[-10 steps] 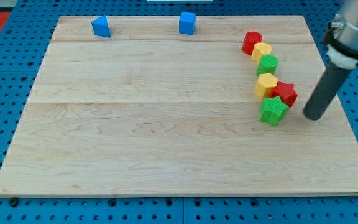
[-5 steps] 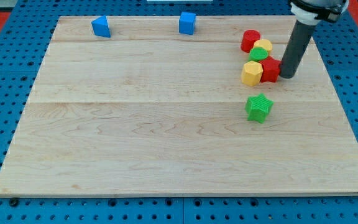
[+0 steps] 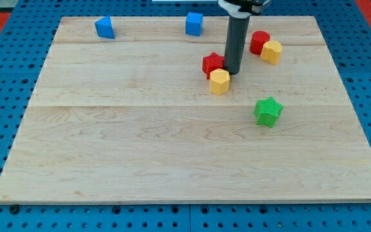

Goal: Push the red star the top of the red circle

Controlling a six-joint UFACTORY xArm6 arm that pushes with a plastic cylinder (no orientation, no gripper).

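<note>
The red star point(image 3: 213, 64) lies on the wooden board point(image 3: 140, 142), right of centre in the upper half. My tip point(image 3: 232, 72) touches the star's right side. The red circle point(image 3: 259, 42) sits further toward the view's upper right, well apart from the star. A yellow block point(image 3: 272, 51) touches the red circle on its lower right. A yellow hexagon point(image 3: 219, 82) lies just below the red star and lower left of my tip.
A green star point(image 3: 268, 111) lies alone at the right, below the other blocks. A blue triangular block point(image 3: 105, 28) and a blue cube point(image 3: 194, 23) sit along the board's top edge. The rod rises out of the view's top.
My tip has swept left, carrying the red star and yellow hexagon away from the red circle. The green round block seen earlier no longer shows.
</note>
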